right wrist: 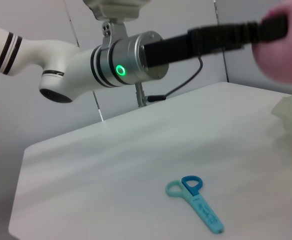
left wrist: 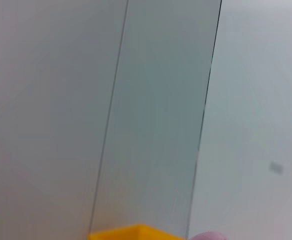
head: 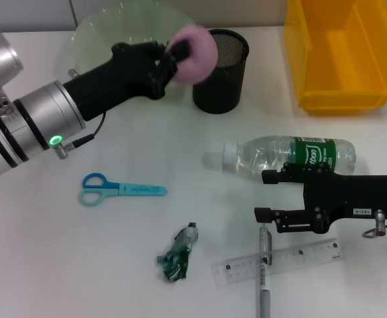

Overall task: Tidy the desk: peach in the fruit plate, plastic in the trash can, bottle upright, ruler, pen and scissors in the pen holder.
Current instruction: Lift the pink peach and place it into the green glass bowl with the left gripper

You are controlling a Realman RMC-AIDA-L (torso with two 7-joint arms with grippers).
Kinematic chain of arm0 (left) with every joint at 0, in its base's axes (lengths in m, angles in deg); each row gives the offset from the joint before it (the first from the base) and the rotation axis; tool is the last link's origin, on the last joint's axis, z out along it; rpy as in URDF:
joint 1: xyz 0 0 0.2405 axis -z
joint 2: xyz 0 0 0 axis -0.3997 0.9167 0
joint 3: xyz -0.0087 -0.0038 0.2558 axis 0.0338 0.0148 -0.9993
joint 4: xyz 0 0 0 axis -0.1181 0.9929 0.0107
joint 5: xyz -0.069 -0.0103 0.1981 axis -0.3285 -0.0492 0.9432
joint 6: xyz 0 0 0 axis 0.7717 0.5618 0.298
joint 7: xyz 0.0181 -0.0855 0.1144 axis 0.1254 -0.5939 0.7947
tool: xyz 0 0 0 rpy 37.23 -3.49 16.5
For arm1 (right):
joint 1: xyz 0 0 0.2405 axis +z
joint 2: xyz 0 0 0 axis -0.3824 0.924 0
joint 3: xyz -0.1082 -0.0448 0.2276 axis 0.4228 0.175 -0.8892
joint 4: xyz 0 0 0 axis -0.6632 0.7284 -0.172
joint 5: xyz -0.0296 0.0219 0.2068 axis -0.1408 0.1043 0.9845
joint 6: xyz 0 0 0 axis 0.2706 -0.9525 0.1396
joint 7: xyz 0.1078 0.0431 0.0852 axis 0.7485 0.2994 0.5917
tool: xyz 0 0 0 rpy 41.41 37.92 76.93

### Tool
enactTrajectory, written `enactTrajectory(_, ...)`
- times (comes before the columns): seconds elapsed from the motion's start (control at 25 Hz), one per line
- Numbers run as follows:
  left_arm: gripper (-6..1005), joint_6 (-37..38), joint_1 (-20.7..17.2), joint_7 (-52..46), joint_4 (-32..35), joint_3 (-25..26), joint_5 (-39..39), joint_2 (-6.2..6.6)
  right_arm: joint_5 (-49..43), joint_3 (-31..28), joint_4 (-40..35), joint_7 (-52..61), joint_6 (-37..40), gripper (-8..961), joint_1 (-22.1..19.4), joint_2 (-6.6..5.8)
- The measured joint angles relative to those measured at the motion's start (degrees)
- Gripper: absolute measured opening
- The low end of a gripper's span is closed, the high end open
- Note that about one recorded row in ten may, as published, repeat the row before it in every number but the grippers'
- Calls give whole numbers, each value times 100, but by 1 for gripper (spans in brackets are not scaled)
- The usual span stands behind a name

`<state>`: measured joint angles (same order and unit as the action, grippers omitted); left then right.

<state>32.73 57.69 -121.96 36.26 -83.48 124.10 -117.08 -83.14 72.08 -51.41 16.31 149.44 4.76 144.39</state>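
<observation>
My left gripper (head: 179, 50) is shut on the pink peach (head: 200, 56), holding it in the air between the pale green fruit plate (head: 107, 33) and the black mesh pen holder (head: 221, 73). The peach also shows in the right wrist view (right wrist: 286, 50). A clear bottle (head: 289, 156) with a green label lies on its side. My right gripper (head: 268, 195) hangs open just in front of it, above the pen (head: 264, 271), which lies across the clear ruler (head: 277, 262). Blue scissors (head: 120, 190) (right wrist: 196, 202) and crumpled green plastic (head: 178, 253) lie on the table.
A yellow bin (head: 342, 53) stands at the back right, next to the pen holder; a sliver of it (left wrist: 136, 232) shows in the left wrist view. The white table's back edge is far behind the ruler and pen.
</observation>
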Motion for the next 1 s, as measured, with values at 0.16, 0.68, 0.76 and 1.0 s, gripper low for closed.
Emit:
enactTrajectory(0.16, 48, 121, 110, 370, -294, -19, -400, -1, 0, 0, 0, 0, 0, 771, 19, 0)
enactTrajectory(0.68, 51, 101, 154, 417, -343, -28, -430, 1, 0, 0, 0, 0, 0, 770, 27, 0)
enactTrajectory(0.76, 51, 74, 163, 417, -343, -28, -431, 1, 0, 3, 0, 0, 0, 770, 27, 0)
enactTrajectory(1.0, 52, -519, 437, 735, -624, 22, -915, 1, 0, 17, 0, -5, 1, 770, 33, 0)
